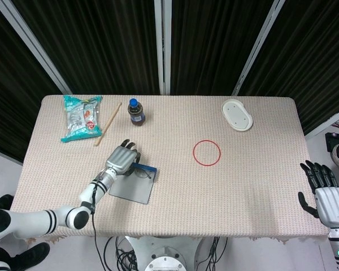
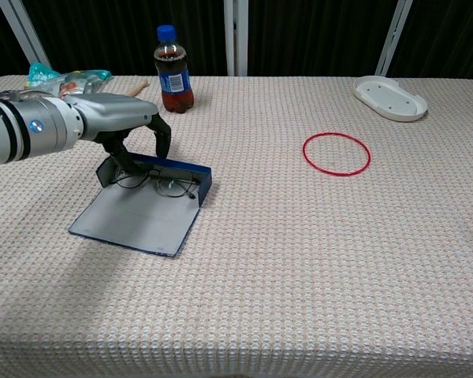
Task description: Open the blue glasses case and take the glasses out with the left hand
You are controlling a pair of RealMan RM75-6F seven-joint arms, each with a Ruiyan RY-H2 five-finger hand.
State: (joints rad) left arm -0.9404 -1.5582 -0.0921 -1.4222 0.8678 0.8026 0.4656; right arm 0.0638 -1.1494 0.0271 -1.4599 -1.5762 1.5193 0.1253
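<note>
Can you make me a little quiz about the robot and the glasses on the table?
1. True or false: the blue glasses case lies open on the table.
2. Which hand is reaching into the case? A) left hand B) right hand
3. Fill in the missing word: the red ring lies between the case and the white ____.

Key:
1. True. Its lid lies flat and the glasses show inside.
2. A. Its thumb is inside the case and its fingers are behind the back wall.
3. Dish.
</note>
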